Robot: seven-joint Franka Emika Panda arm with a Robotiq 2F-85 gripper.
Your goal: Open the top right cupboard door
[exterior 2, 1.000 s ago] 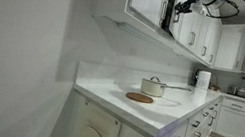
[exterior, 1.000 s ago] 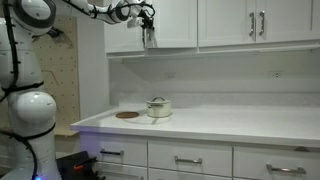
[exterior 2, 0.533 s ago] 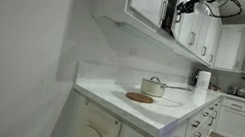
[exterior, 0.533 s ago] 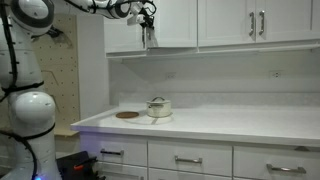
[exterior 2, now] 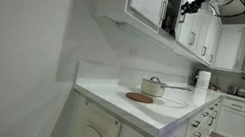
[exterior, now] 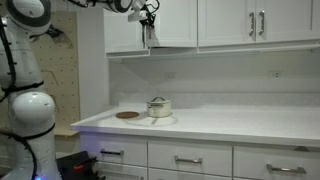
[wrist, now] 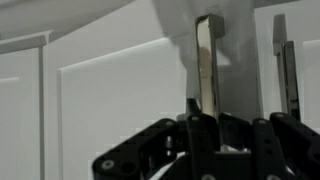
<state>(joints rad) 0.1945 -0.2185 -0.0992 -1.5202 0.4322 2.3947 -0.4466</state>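
Gripper (exterior: 148,20) was high at the upper cabinets, at the left edge of the top right cupboard door (exterior: 175,20). The door was the narrow white panel above the left end of the counter (exterior: 230,125).

Wrist view: the silver bar handle (wrist: 208,60) ran down between the dark fingers (wrist: 170,140), which sat tight against it on both sides, so the gripper (wrist: 207,122) looked clamped on the handle. A second bar handle (wrist: 287,75) stood just beside it, apart from the fingers.

In an exterior view from the side, a dark strip (exterior 2: 171,11) showed at the cabinet front right by the gripper (exterior 2: 187,3). How far the door stood from the frame could not be told.

On the counter below, a lidded pot (exterior: 159,107) sat beside a flat brown disc (exterior: 127,115), both well below the gripper.
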